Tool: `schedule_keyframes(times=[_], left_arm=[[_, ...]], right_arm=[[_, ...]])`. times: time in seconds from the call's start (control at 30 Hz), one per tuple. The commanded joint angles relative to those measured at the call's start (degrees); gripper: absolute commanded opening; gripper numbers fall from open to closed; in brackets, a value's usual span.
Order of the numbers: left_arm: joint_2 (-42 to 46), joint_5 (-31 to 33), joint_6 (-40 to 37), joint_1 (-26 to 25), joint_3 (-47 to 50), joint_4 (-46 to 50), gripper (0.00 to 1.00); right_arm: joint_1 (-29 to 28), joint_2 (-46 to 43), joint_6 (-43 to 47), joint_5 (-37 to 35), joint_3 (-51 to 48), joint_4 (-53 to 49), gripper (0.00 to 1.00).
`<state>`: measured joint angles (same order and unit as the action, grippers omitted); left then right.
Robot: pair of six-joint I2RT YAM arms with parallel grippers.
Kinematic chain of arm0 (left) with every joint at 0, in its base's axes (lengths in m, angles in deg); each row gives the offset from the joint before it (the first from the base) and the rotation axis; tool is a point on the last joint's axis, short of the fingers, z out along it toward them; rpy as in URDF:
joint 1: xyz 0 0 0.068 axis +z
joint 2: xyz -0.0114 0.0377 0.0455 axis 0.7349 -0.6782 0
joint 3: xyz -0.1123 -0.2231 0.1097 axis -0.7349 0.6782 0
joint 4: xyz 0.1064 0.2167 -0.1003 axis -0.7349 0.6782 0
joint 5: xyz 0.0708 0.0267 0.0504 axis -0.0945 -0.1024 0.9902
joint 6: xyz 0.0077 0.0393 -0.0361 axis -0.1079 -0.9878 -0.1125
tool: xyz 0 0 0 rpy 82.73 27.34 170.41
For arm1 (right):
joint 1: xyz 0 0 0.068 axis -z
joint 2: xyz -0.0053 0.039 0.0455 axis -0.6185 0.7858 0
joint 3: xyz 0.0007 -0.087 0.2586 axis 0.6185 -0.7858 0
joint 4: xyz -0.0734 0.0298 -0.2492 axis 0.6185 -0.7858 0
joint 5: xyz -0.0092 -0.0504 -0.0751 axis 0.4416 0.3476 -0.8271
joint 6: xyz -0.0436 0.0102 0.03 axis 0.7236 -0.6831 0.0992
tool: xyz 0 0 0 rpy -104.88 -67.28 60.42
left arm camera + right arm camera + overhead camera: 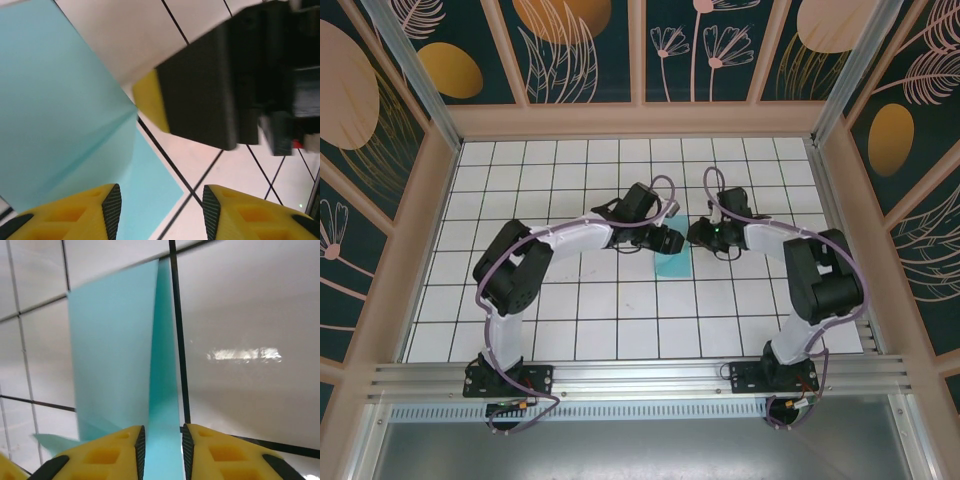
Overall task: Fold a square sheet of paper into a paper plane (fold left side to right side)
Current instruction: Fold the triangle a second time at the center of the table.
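The square sheet of paper point(673, 264) lies folded on the white grid table, a narrow light-turquoise shape just below both grippers. My left gripper point(668, 240) hovers at its upper left edge, and my right gripper point(701, 234) at its upper right. In the left wrist view the paper point(60, 115) shows a diagonal crease. The left gripper point(162, 206) is open over the paper's corner and a tile line, gripping nothing. In the right wrist view a raised strip of the paper point(162, 390) runs between the parted fingers of the right gripper point(163, 442), which is open.
Wooden frame walls point(640, 120) with patterned panels enclose the tiled table point(550, 170) at the back and on both sides. An aluminium rail point(640, 375) carries the arm bases at the near edge. The right gripper's black body point(210, 80) looms close in the left wrist view.
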<state>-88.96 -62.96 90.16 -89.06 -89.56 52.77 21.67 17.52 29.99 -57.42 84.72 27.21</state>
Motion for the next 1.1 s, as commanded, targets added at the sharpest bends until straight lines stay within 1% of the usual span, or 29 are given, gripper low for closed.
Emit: schedule_keyframes(times=[0.0,0.07,0.17,0.3,0.37,0.47,0.5,0.67,0.8,0.87,0.9,1.0,1.07], left_arm=[[2.1,2.3,1.8,1.74,0.1,1.77,0.5],[4.34,3.5,2.0,2.66,2.08,1.43,0.5],[8.25,4.48,3.08,4.34,6.01,-0.47,0.55],[12.97,4.46,5.5,6.65,11.44,-4.44,0.6],[14.81,4.83,6.25,7.69,13.36,-5.64,0.61],[16.97,5.18,7.0,8.79,15.44,-6.96,0.62],[17.26,5.14,7.2,9.06,16.02,-7.32,0.62],[18.88,4.62,8.61,9.72,18.66,-9.43,0.62],[19.88,3.9,8.79,9.85,19.67,-10.07,0.63],[19.67,0.75,9.05,9.88,20.54,-11.95,0.63],[19.36,-1.88,9.39,9.85,20.84,-13.17,0.62],[17.8,-9.45,11.27,9.14,23.58,-18.55,0.54],[16.52,-10.98,11.16,7.61,23.48,-19.4,0.52]], right_arm=[[1.4,-4.55,0.67,-0.21,-0.31,-1.8,0.36],[1.88,-5.87,1.01,1.26,-0.87,-1.69,0.41],[1.94,-6.7,0.73,5.86,-2.74,0.41,0.43],[1.47,-7.61,-2.25,14.16,-7.73,8.97,0.43],[0.45,-7.91,-3.37,16.09,-9.64,13.18,0.46],[-2.0,-7.16,-3.62,15.44,-9.96,15.29,0.55],[-2.69,-6.38,-3.75,15.02,-9.72,15.33,0.57],[-5.17,-0.65,-6.1,15.26,-7.67,18.28,0.56],[-6.62,2.71,-6.08,14.21,-5.24,17.99,0.5],[-6.53,3.24,-5.24,12.63,-4.49,16.45,0.48],[-6.33,3.15,-4.79,11.83,-4.37,15.56,0.48],[-5.11,2.4,-3.48,9.67,-4.17,12.42,0.48],[-4.36,1.83,-2.84,8.64,-4.23,11.07,0.46]])
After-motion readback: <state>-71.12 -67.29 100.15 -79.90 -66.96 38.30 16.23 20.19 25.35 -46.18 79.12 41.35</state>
